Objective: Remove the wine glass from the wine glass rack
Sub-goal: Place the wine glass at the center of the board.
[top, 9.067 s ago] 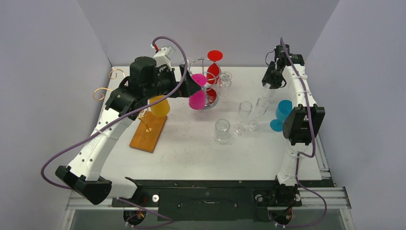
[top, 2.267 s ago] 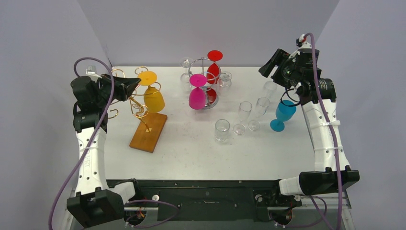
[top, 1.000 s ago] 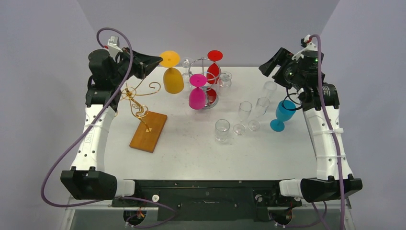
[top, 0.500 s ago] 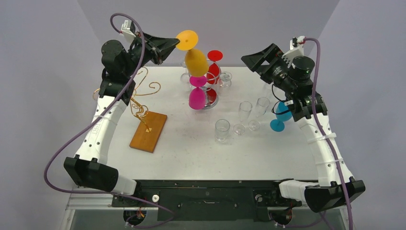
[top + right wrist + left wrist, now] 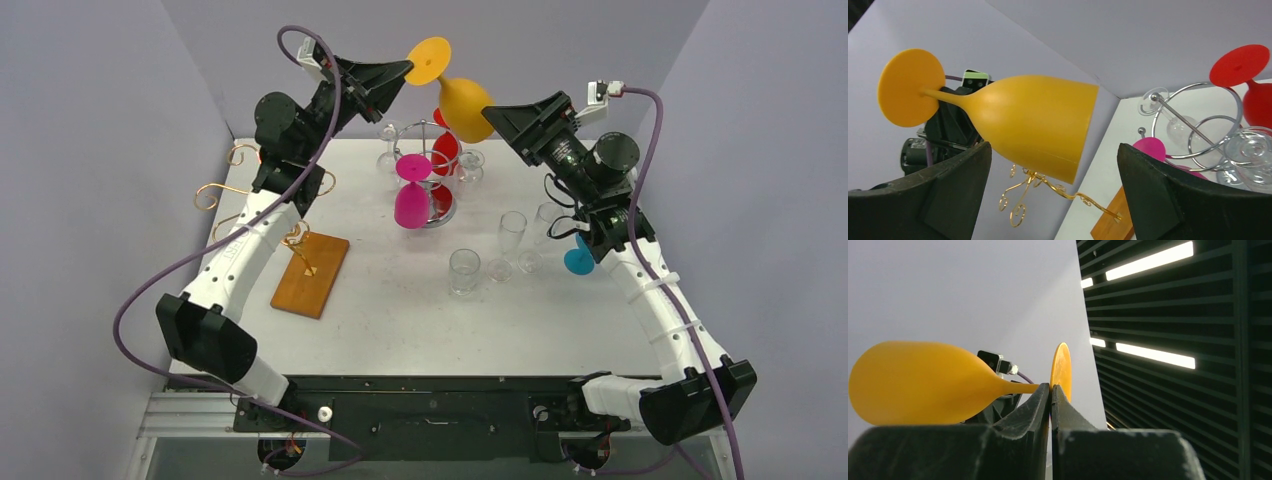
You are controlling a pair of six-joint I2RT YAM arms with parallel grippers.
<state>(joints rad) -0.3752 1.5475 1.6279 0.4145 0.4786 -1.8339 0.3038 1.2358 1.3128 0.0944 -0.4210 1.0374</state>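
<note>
Open air above yellow glass (image 5: 465, 100); chrome rack (image 5: 446, 211), red glass (image 5: 1239, 65) just beneath.

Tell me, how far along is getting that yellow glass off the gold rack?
Done: the yellow glass hangs in the air, clear of the gold rack. In hand: the left tool pinches its foot; the open right tool flanks the bowl. Left: probably setting it down.

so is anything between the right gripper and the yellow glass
Nothing. The right wrist view shows only air between the open right gripper and the yellow glass, held at its foot by the left gripper.
</note>
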